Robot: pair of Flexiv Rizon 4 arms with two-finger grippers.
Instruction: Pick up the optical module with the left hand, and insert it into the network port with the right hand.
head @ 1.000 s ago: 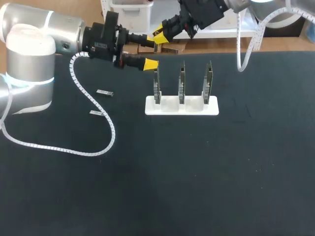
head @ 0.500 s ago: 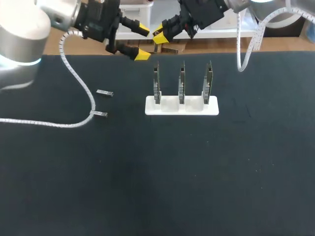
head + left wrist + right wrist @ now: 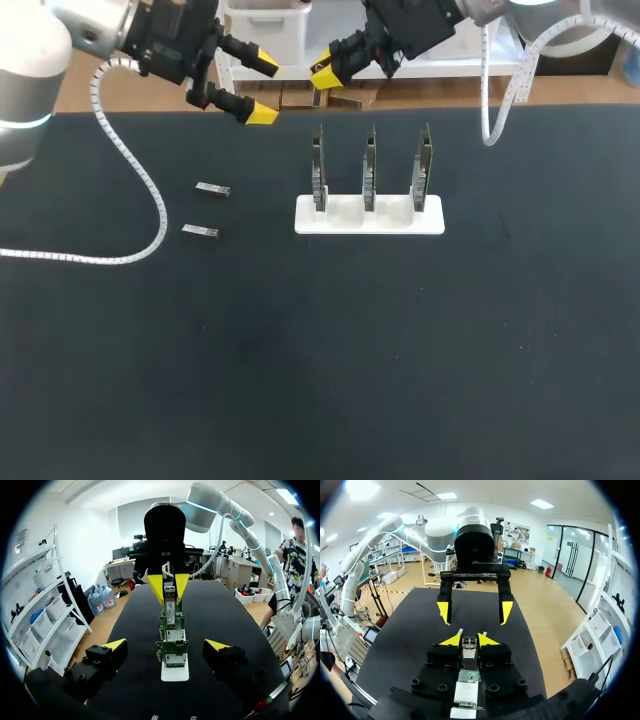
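Right gripper (image 3: 322,72) is hanging over the far side of the table (image 3: 400,350), above the left end of the rack (image 3: 340,218). Its yellow-tipped fingers are pinching in on an optical module (image 3: 468,646) from both sides. The module is showing as a small silver metal block with a squarish end face and dark openings, sitting tight between the two tips and poking out a little past them. It is being held clear of the boards below, not touching any.

Left gripper (image 3: 258,88) is hanging in the air off the rack's left end, pointing along the row toward the right gripper. Its fingers are spread wide and gripping nothing. The two grippers are facing each other, apart.

The rack is a white base sitting on the black table with three green boards (image 3: 369,165) standing upright in a row. In the left wrist view each board is showing a silver network port (image 3: 175,659) cage on its edge, all lined up one behind another.

Two loose modules (image 3: 212,189) are lying flat on the table left of the rack, one nearer the far edge than the other, not touching; they look like thin silver bars. A white coiled cable (image 3: 130,170) is trailing from the left arm across the table's left side.
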